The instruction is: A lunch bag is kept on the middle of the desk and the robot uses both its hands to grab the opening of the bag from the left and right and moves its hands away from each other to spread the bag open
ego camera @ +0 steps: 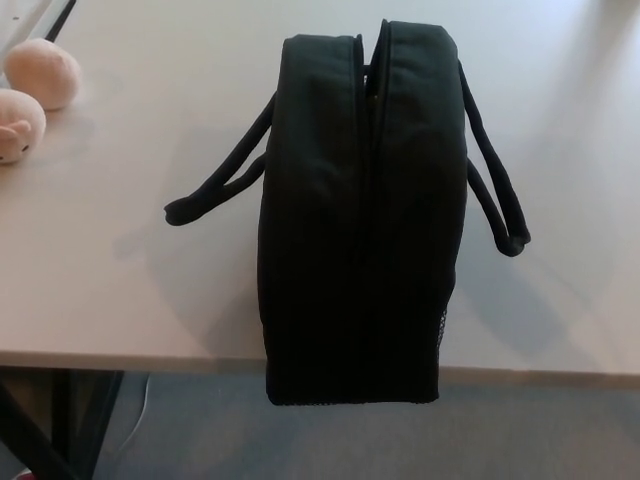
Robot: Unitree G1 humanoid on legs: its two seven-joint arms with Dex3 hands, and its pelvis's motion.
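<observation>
Pale desk [120, 290] has the black lunch bag [360, 220] sitting there with its opening [368, 150] basically closed, neither robot hand visible, so nothing's started.

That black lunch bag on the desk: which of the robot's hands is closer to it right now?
Neither can be called: no robot hand shows in the head view. The lunch bag stands on the desk, its top opening barely parted, with nothing touching either side.
</observation>
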